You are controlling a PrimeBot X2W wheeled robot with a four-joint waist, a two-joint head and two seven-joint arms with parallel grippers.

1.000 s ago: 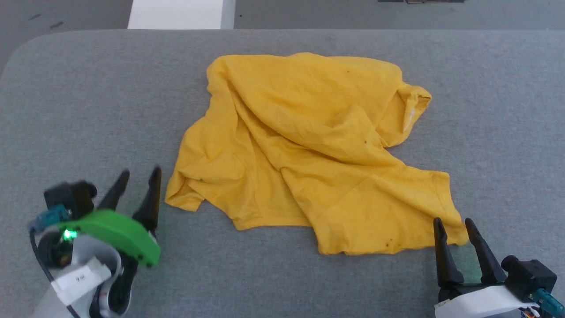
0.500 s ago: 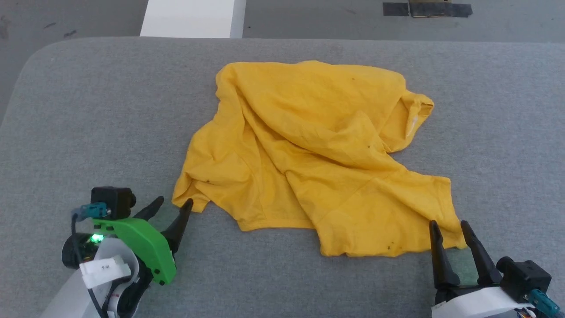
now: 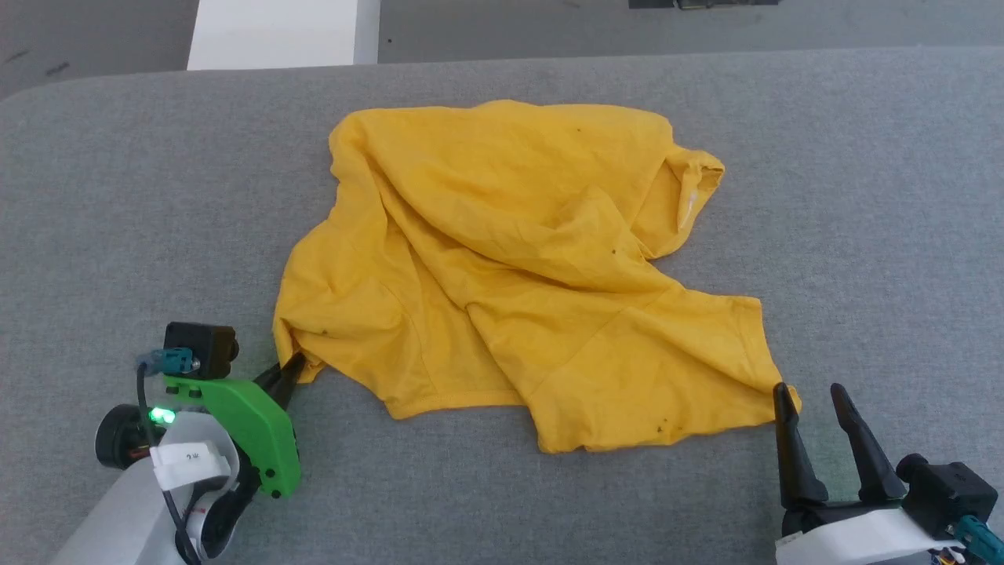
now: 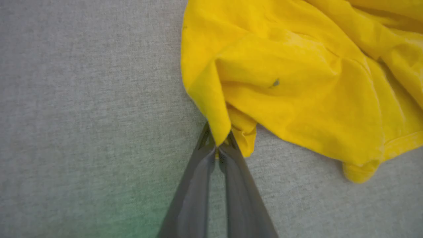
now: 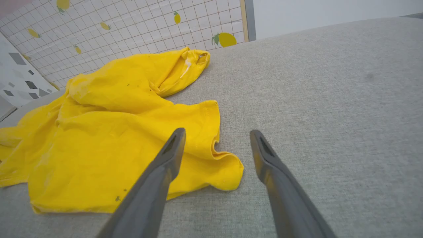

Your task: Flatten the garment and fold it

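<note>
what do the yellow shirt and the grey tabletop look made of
Shirt: thin soft cloth, probably cotton knit, matte; it crumples into loose folds and shows a stitched hem. Tabletop: grey woven or felt-like fabric cover, matte, fine speckled weave.

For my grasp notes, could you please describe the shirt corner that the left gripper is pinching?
A crumpled yellow garment lies on the grey table. Its near-left corner is bunched to a point, clamped in the left gripper; the near-right corner lies loose and free by the open right gripper.
</note>
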